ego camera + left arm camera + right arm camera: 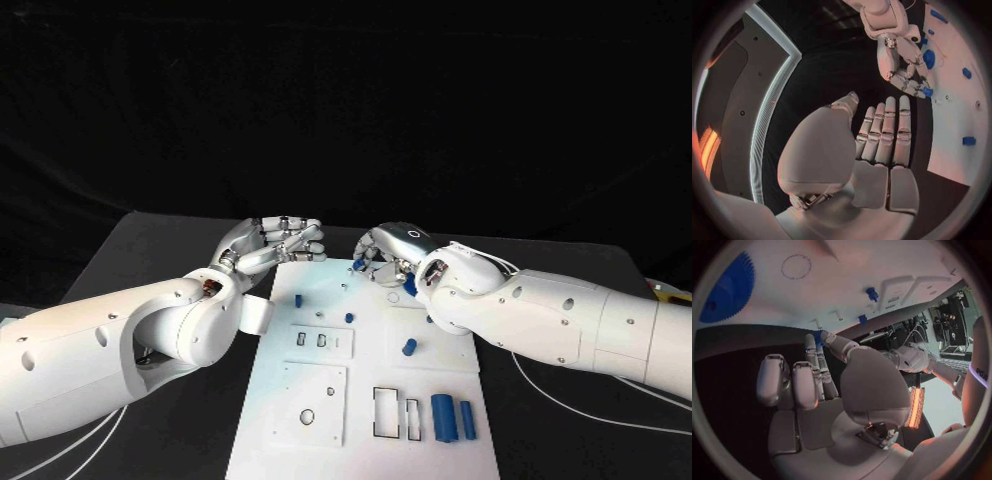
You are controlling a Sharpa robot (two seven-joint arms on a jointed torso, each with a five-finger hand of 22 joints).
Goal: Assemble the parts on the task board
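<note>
The white task board (368, 372) lies lengthwise in the middle of the black table. My right hand (392, 252) hovers over its far edge and pinches a small blue part (358, 265) between thumb and a fingertip; the same small blue part (819, 335) (927, 92) appears in both wrist views. A blue gear (726, 287) (929, 59) lies on the board just beside that hand. My left hand (274, 245) is off the board's far left corner, its fingers (886, 132) straight and holding nothing.
Loose blue pegs (297, 299) (351, 317) (408, 347) lie on the board's far half. Two larger blue cylinders (443, 415) (466, 418) rest by rectangular slots (389, 412) near the front right. A square plate with a hole (310, 400) sits front left.
</note>
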